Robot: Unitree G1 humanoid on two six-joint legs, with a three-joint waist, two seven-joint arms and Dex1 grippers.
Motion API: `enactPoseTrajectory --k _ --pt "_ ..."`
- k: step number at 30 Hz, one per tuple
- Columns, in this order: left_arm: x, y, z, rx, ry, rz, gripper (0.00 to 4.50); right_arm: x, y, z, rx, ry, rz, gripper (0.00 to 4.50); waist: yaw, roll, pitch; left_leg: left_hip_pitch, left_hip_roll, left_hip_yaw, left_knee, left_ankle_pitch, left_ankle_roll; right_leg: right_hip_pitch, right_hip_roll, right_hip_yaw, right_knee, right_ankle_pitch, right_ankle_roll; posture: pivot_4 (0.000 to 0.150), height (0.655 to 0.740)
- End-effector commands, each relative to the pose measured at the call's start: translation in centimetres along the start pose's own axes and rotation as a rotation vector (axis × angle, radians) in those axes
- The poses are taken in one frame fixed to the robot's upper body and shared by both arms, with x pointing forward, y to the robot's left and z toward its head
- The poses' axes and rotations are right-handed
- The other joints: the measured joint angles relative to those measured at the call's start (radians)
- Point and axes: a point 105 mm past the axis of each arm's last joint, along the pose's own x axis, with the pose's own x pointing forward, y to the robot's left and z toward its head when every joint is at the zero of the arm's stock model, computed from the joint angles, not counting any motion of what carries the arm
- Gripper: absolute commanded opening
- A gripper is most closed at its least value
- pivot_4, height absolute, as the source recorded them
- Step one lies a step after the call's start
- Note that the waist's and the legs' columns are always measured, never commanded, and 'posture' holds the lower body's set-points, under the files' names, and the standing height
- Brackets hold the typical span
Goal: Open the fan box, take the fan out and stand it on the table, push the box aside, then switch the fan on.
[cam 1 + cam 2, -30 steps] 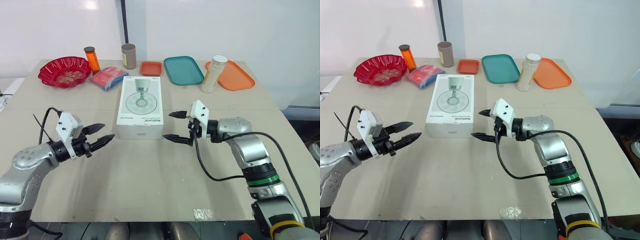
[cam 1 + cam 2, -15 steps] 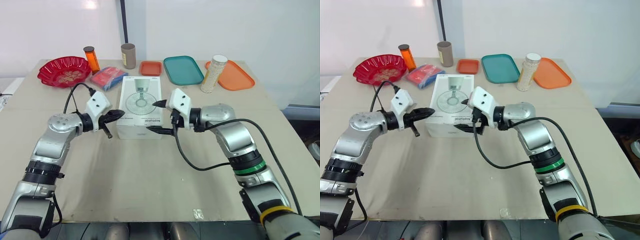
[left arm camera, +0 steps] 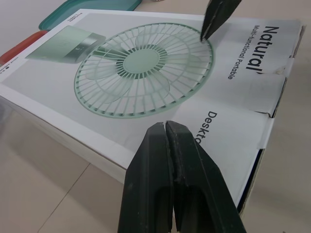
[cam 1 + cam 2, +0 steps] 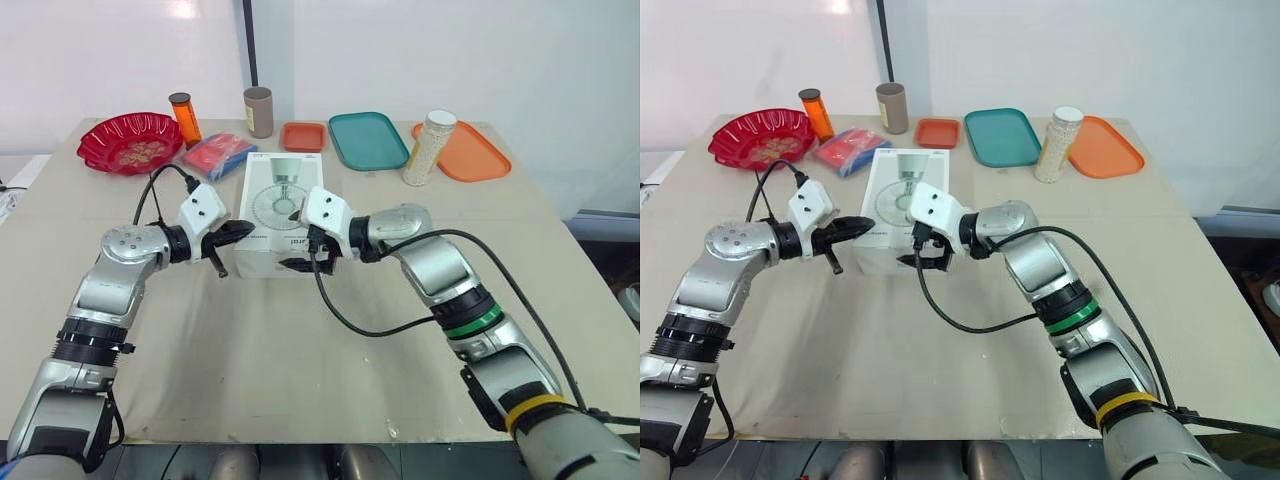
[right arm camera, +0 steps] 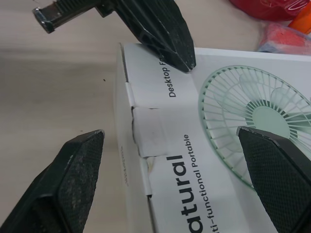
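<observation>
The white fan box [image 4: 283, 205] lies flat and closed in the middle of the table, with a green fan printed on its lid [image 3: 146, 73]. A taped flap [image 5: 148, 131] closes its near end. My left gripper [image 4: 245, 229] is shut, and its tip rests on the lid's near-left corner by the printed word "Desktop". My right gripper [image 4: 288, 240] is open and straddles the box's near end, one fingertip [image 5: 265, 160] over the lid and the other [image 5: 77, 170] low in front of the end face. Nothing is held.
Along the table's far side stand a red bowl [image 4: 130, 143], an orange bottle [image 4: 183, 118], a brown cup [image 4: 258, 110], a blue and red packet [image 4: 215, 155], a small orange tray [image 4: 302, 136], a teal tray [image 4: 368, 140], a jar [image 4: 428, 147] and an orange tray [image 4: 468, 152].
Both arms have come in from the front to the box's near end. In the last half second the right gripper slid left along that end and the left tip settled on the lid.
</observation>
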Motion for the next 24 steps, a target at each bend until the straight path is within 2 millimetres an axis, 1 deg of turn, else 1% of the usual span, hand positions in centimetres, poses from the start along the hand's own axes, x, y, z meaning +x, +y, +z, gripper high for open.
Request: enactPoseTrajectory --k 1,10,19,24 --pt "-0.1 -0.6 -0.4 -0.005 0.011 -0.016 0.13 0.0 -1.1 1.0 -0.047 -0.002 -0.039 4.5 0.0 0.0 0.0 0.0 0.0 0.0 0.0 0.0 0.0 0.0 0.0 0.0 0.0 0.0 0.0 0.15 0.74" --pt "-0.1 -1.1 -0.6 -0.001 0.019 -0.031 0.13 0.0 -2.3 0.3 -0.015 0.028 -0.086 4.5 0.0 0.0 0.0 0.0 0.0 0.0 0.0 0.0 0.0 0.0 0.0 0.0 0.0 0.0 0.0 0.15 0.74" --pt "0.1 -2.2 -1.7 0.024 0.058 -0.069 0.13 -0.2 -2.7 0.4 0.03 0.02 -0.1 4.5 0.0 0.0 0.0 0.0 0.0 0.0 0.0 0.0 0.0 0.0 0.0 0.0 0.001 0.0 0.0 0.15 0.74" --pt "0.2 -2.5 -1.7 0.02 0.056 -0.083 0.13 -0.6 -3.7 0.6 0.058 0.019 -0.139 4.5 0.0 0.0 0.0 0.0 0.0 0.0 0.0 0.0 0.0 0.0 0.0 0.0 0.001 0.0 0.0 0.15 0.74"
